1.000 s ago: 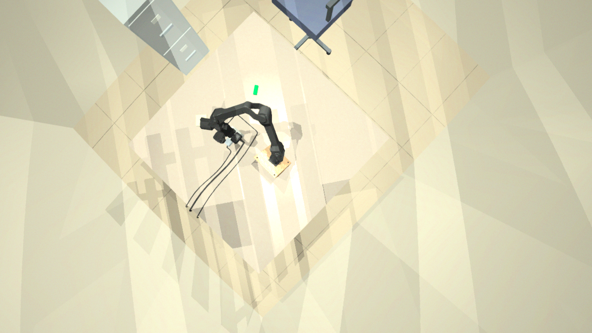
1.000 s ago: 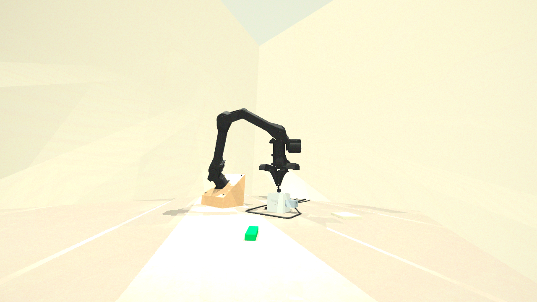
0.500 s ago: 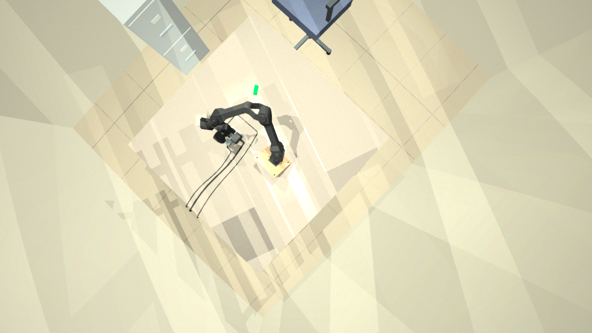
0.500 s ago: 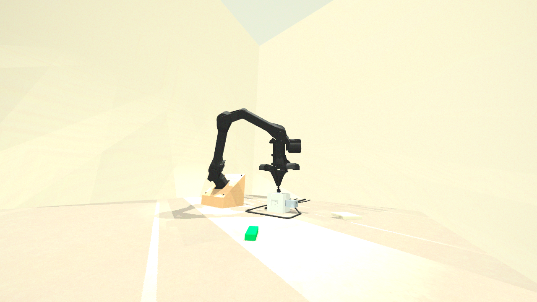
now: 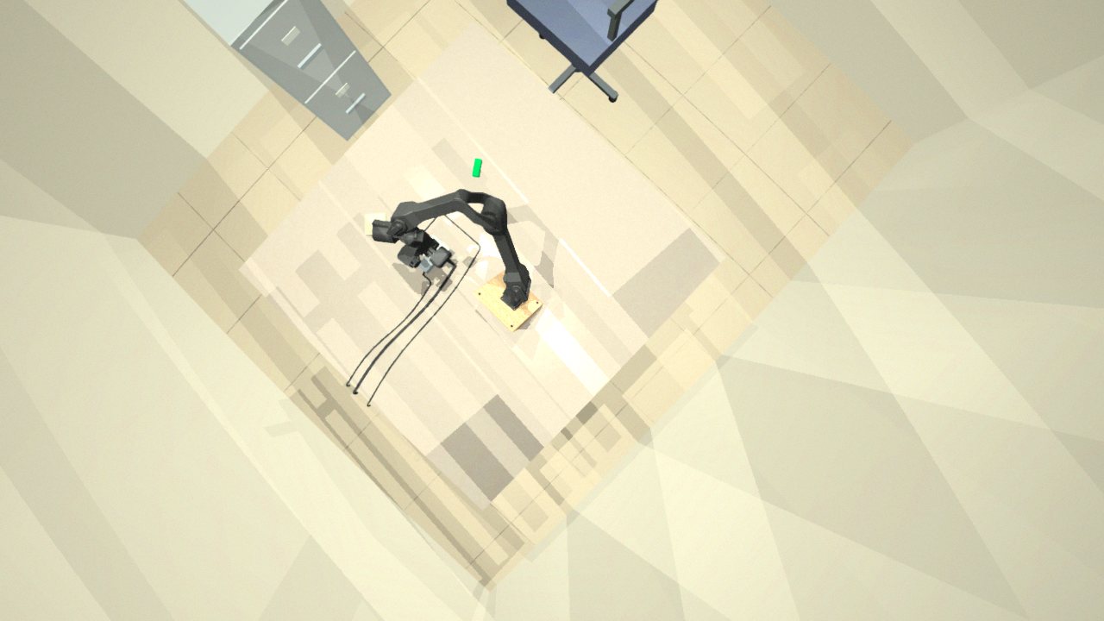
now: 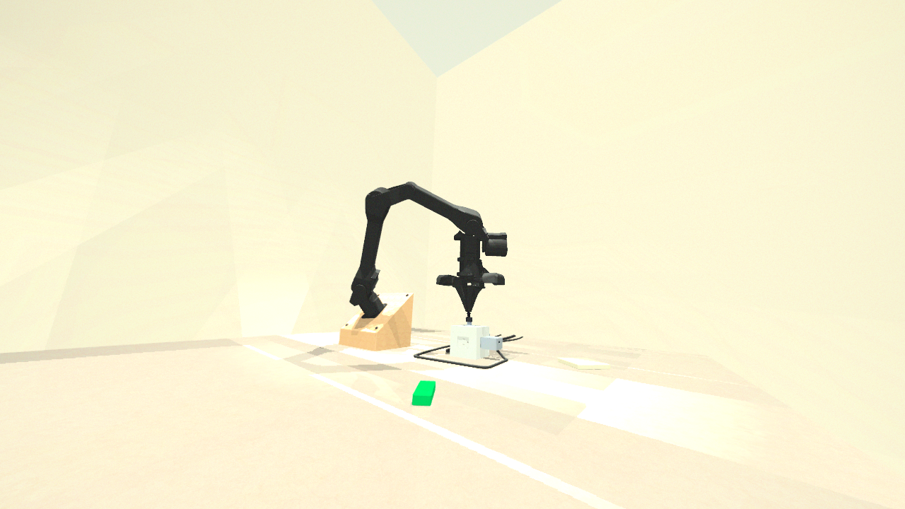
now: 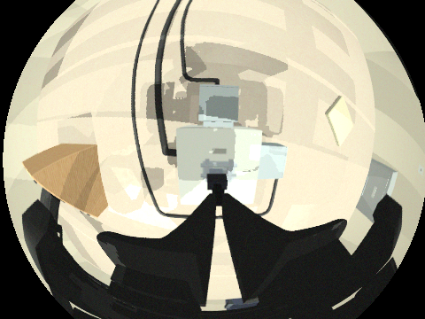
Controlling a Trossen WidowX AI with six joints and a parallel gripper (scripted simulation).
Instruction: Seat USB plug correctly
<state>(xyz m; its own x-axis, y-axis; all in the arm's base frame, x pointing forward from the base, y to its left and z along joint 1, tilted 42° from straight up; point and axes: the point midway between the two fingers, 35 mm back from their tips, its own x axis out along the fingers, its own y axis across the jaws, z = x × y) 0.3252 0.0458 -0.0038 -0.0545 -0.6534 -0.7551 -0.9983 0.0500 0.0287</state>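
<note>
The black, tapered pincer (image 6: 469,314) (image 7: 218,198) grips the small, blocky black USB plug (image 6: 469,319) (image 7: 217,182) above the smooth white power cube (image 6: 465,342) (image 7: 212,146). Its seating depth is unclear. A glossy-looking green block (image 5: 477,167) (image 6: 423,393) lies on the pale, finely speckled bench (image 5: 586,223) (image 6: 253,430).

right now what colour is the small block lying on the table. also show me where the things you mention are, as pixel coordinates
Bright green (image 5: 477,167) (image 6: 423,393), clearest in the exterior view.

Bright, washed-out glare across lower right of exterior view; sharp-edged shadows from above; wrist view bowed, black-cornered.
</note>
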